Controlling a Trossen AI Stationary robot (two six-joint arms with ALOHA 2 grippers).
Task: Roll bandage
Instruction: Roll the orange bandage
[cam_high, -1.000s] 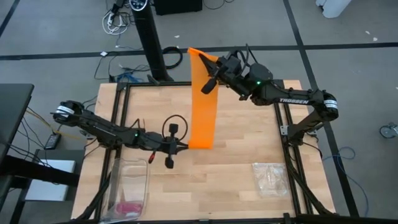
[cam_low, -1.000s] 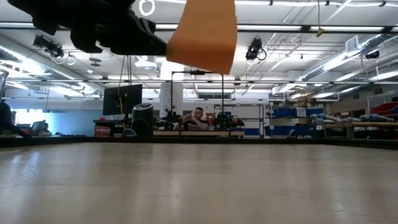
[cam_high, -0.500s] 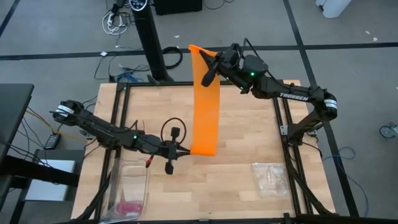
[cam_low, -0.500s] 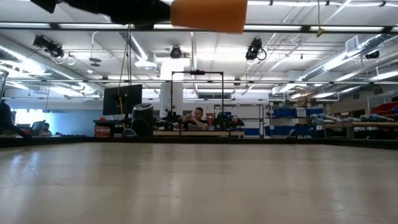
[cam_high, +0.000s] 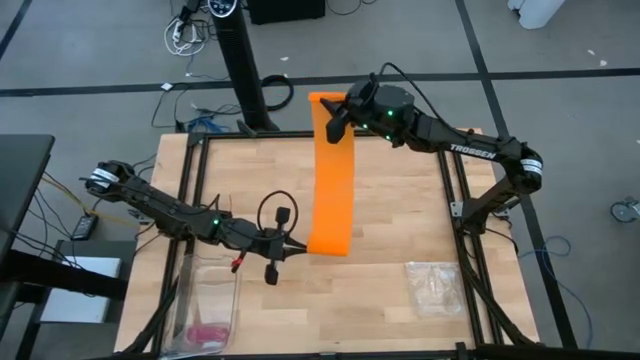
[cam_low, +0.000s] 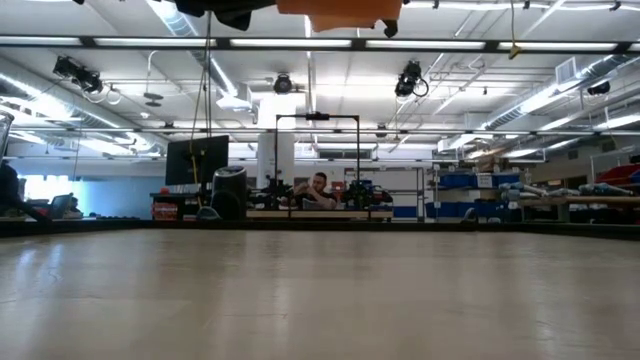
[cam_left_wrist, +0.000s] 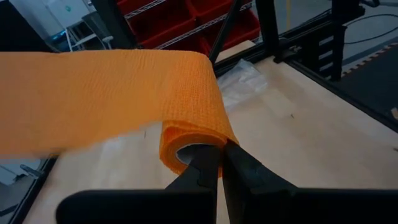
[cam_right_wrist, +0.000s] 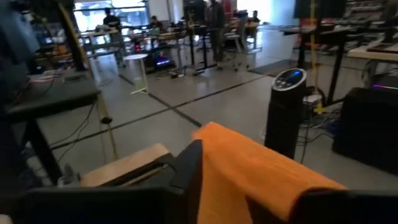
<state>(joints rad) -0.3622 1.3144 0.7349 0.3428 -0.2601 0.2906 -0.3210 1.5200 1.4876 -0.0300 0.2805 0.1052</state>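
Bandage (cam_high: 333, 170): bright orange, plain, ribbed weave; long flat band, long axis from table's far edge toward middle, held above tabletop. Near end curls into started roll. Left gripper (cam_left_wrist: 219, 163) clamped on roll; right gripper (cam_high: 336, 118) fingers astride far end, grip unclear.

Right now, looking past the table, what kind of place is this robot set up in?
Probably a big workshop or robotics lab: strip lights under an open ceiling, workbenches with a seated person behind the wooden table, and red storage bins on racks.
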